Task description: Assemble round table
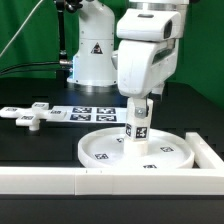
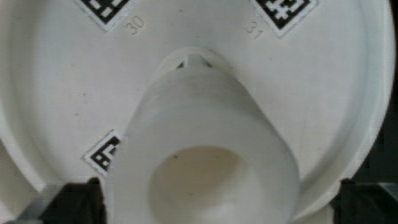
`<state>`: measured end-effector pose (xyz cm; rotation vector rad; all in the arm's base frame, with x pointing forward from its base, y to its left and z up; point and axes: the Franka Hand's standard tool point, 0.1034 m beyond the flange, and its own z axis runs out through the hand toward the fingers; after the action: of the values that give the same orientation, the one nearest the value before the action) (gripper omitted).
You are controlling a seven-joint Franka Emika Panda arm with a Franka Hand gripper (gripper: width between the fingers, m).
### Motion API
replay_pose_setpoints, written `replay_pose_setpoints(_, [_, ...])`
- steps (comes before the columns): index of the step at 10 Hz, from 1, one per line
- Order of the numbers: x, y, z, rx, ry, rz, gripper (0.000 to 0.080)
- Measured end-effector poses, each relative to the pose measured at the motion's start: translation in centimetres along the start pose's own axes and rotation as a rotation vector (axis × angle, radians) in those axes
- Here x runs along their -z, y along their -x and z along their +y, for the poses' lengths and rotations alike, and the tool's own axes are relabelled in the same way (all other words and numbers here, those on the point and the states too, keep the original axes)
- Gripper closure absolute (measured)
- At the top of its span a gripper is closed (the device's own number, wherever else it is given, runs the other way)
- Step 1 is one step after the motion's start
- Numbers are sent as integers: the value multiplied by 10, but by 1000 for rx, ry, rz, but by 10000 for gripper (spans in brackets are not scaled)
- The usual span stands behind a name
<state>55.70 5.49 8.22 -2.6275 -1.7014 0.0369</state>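
White post [image 1: 138, 126] upright on disc [image 1: 105, 152] centre, directly under gripper [image 1: 139, 106] | jaws wide, straddling post, clamping nothing | cross-shaped piece [image 1: 28, 118] loose, well apart toward exterior view's left | judged midway: cross-shaped piece not yet fitted

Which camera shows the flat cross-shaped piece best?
The exterior view: the cross-shaped piece lies in plain sight on the black table, at that view's left. The wrist view misses it, showing the round disc and post instead.
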Motion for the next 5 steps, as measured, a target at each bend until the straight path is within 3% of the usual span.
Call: replay_pose_setpoints(5, [-2, 5, 2, 322, 1, -11, 150])
